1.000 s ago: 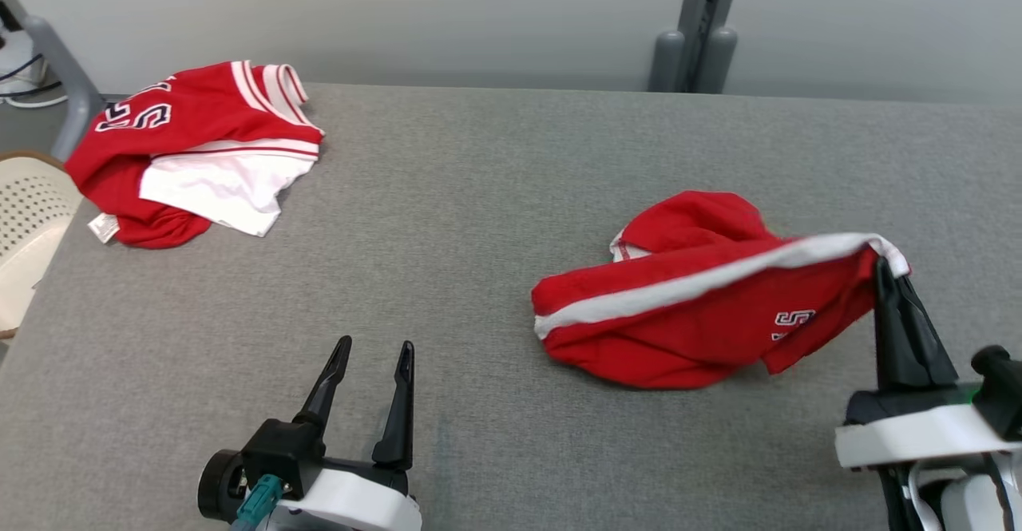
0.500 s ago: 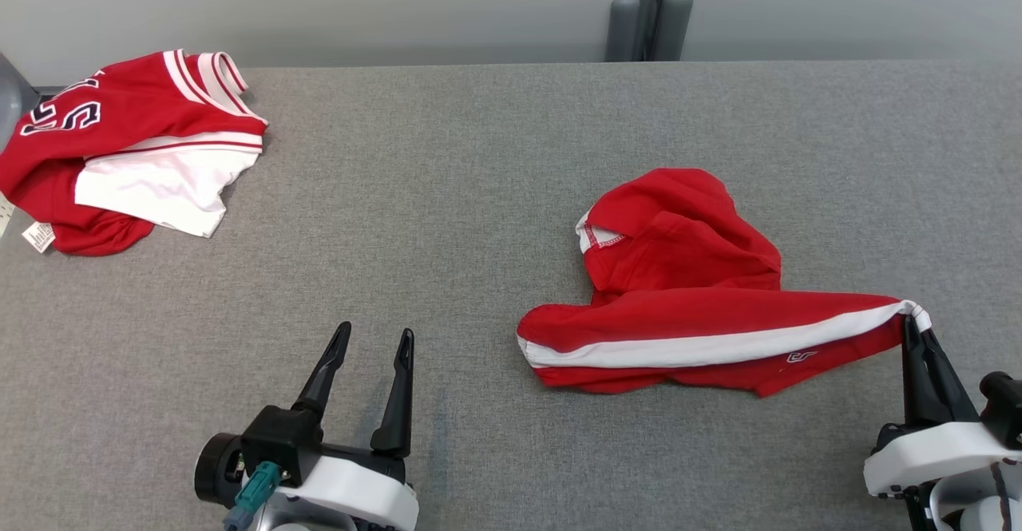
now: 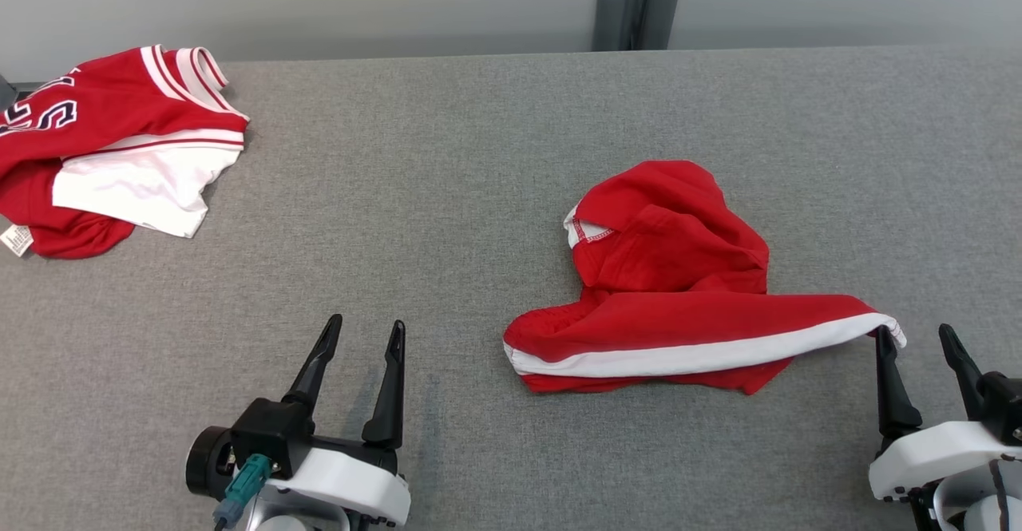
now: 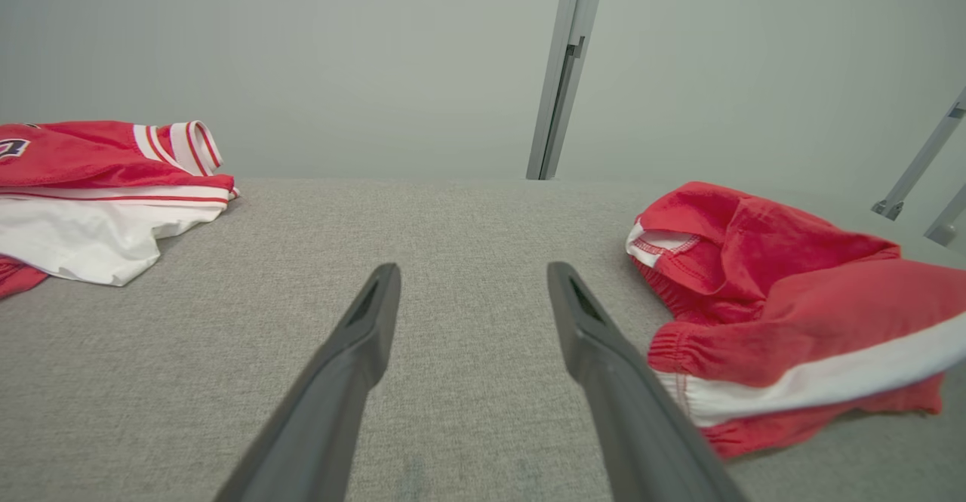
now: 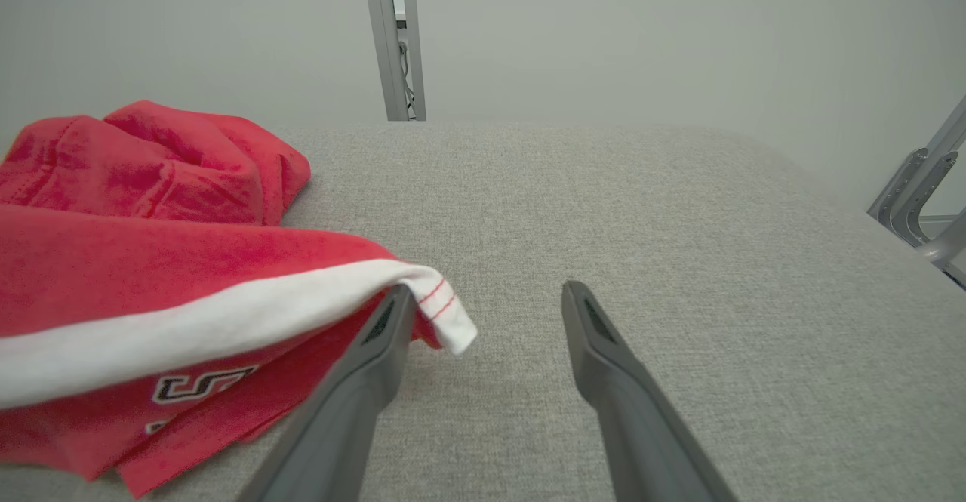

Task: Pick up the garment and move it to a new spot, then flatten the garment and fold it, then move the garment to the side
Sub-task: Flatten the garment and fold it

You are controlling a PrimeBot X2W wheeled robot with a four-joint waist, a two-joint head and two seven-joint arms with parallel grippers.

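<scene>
While the left hand [image 3: 363, 325] and right hand [image 3: 913, 331] are both gaping open, the red shorts [image 3: 671, 299] are lying soft and light, likely best pinched at a corner.

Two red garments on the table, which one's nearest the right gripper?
The red shorts with the white stripe; their hem corner rests against the open right gripper. The lettered jersey lies far left.

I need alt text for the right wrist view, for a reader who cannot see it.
The right gripper stands open over a grey table, a white-trimmed corner of the crumpled red garment draped on one finger.
</scene>
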